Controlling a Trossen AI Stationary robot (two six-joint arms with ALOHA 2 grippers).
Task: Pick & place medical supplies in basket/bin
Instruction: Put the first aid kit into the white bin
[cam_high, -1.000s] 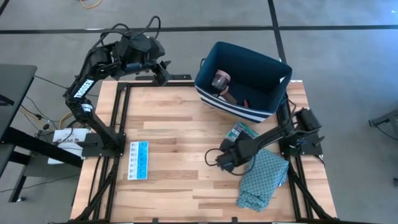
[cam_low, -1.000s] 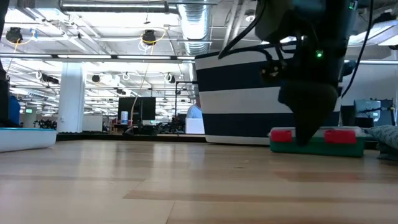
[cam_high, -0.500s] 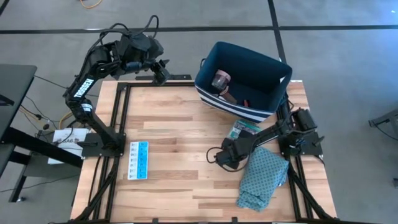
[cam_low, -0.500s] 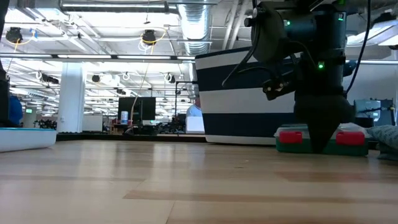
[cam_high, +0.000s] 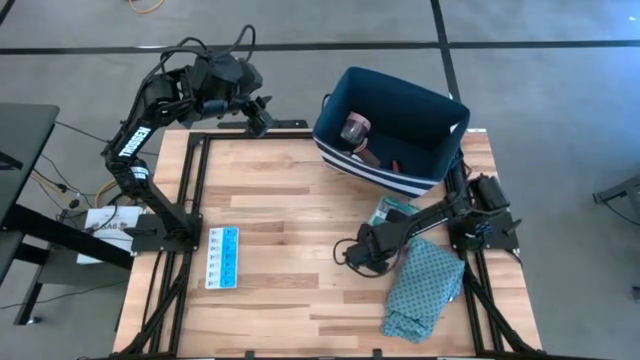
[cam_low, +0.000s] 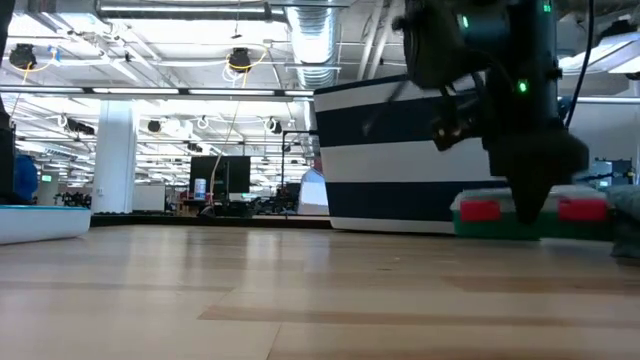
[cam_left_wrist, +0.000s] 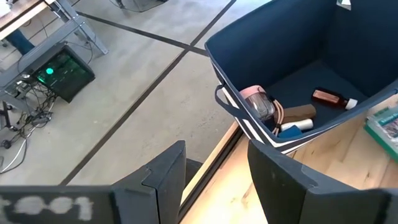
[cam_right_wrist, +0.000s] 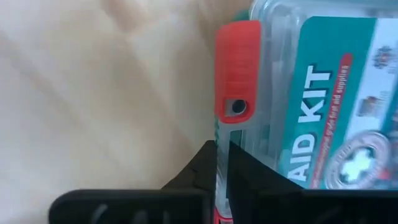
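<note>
A green-and-red first-aid kit box (cam_high: 398, 208) (cam_right_wrist: 311, 93) lies on the table's right half, just in front of the navy striped bin (cam_high: 330, 112). The bin holds a clear jar with a pink lid, a brown oblong (cam_left_wrist: 300, 112) and a small red bottle (cam_left_wrist: 329, 98). My right gripper (cam_high: 375, 235) (cam_low: 527, 212) (cam_right_wrist: 222, 163) points down at the box's near long side and is shut there. A light-blue pill-organizer strip (cam_high: 223, 257) lies flat at the near left. My left gripper (cam_high: 262, 115) (cam_left_wrist: 214, 180) hangs open over the table's far left edge and holds nothing. My right gripper comes from above, fingers pointing down, at the box's latch-side rim (cam_right_wrist: 219, 132), between its two red latches (cam_low: 482, 209). A thin pale edge of the box runs into the slit between the fingers (cam_right_wrist: 249, 177). The box stays level; I cannot tell whether it is clear of the table.
A crumpled teal patterned cloth (cam_high: 425, 285) lies at the near right, close beside my right arm. The bin's wall (cam_low: 400, 160) stands directly behind the box. Bare wood stretches across the table's middle (cam_high: 290, 220).
My right gripper has shut its fingers at the box's near rim and has moved a little toward the table's right edge. The box has shifted toward the right edge with it.
</note>
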